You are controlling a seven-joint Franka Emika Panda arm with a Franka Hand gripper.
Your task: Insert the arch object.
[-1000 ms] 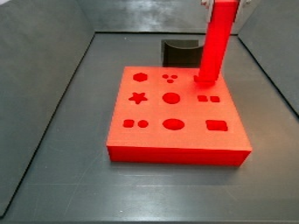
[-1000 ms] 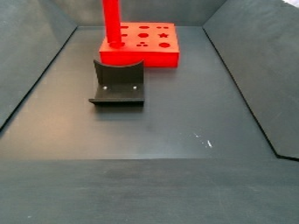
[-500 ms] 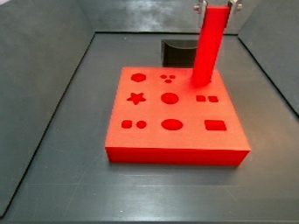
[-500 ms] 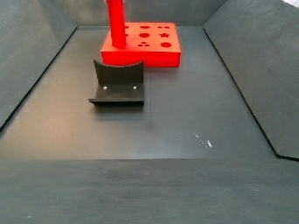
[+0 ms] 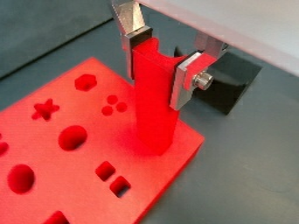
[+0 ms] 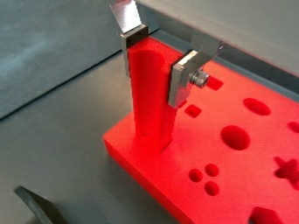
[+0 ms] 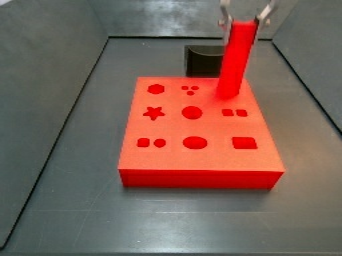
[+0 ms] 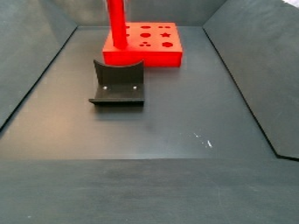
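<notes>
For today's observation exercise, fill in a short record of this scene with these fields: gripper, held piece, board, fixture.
gripper: the gripper is above the board's corner, shut on the arch object
held piece: the arch object, a red bar, upright, its lower end at the board's top
board: the red board, flat on the floor, with shape cut-outs
fixture: the fixture, dark, standing on the floor apart from the board

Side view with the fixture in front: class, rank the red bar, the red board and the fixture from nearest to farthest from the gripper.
1. Red bar: held upright in the gripper.
2. Red board: directly beneath the bar.
3. Fixture: on the floor, nearer the camera.
</notes>
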